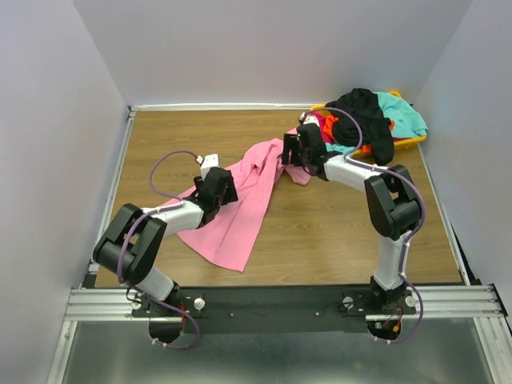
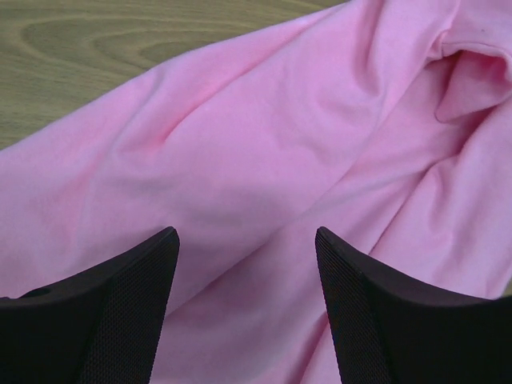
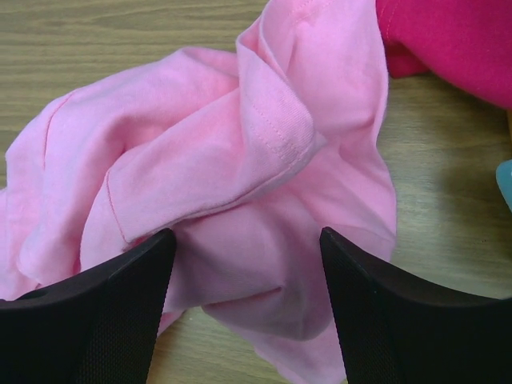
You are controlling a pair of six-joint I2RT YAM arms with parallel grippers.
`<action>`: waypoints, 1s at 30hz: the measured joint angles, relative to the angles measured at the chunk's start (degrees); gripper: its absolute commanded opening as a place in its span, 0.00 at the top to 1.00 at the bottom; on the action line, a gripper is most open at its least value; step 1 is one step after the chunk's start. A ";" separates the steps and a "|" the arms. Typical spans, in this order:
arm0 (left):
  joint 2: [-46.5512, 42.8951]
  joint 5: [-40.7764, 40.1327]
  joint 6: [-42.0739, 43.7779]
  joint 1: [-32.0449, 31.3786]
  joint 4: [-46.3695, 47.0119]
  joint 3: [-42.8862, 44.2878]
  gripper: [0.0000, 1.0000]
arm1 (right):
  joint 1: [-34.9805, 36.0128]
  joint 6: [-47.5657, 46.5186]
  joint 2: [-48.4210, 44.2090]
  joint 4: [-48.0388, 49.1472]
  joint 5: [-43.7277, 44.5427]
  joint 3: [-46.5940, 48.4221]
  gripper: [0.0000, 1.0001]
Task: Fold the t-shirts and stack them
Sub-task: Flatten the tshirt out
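Wooden desk [image 1: 336,240]. A pink t-shirt [image 1: 240,208] sprawls crumpled mid-desk; left fingers [image 2: 104,320] and right fingers [image 3: 104,320] stand apart above it, clamping nothing. Other t-shirts [image 1: 364,120] lie heaped far right. Nothing folded or stacked.

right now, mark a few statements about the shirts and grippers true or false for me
1. The pink t-shirt lies unfolded on the table. True.
2. The left gripper is clamped on the pink t-shirt. False: its jaws stand apart above the cloth.
3. The right gripper is open over the pink t-shirt's end nearest the yellow bin. True.
4. The yellow bin is empty. False: it is full, with a black t-shirt on top.
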 measured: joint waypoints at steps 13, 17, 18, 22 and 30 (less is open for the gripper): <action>9.35 -5.66 0.24 -0.39 -7.52 9.88 0.36 | -0.66 0.24 0.00 1.86 -3.72 -2.10 0.25; 11.78 -6.51 1.29 -0.79 -9.81 12.76 0.47 | -0.81 0.37 0.00 2.32 -4.66 -3.21 0.28; 12.26 -6.78 1.64 -1.03 -10.38 13.33 0.51 | -0.83 0.42 0.00 2.43 -4.87 -3.45 0.30; 12.63 -7.50 2.34 -1.70 -12.07 14.36 0.72 | -0.87 0.59 -0.13 2.78 -5.90 -4.31 0.50; 14.45 -9.35 3.85 -3.41 -14.12 16.65 1.00 | -0.87 1.22 -2.51 3.39 -7.82 -7.15 0.97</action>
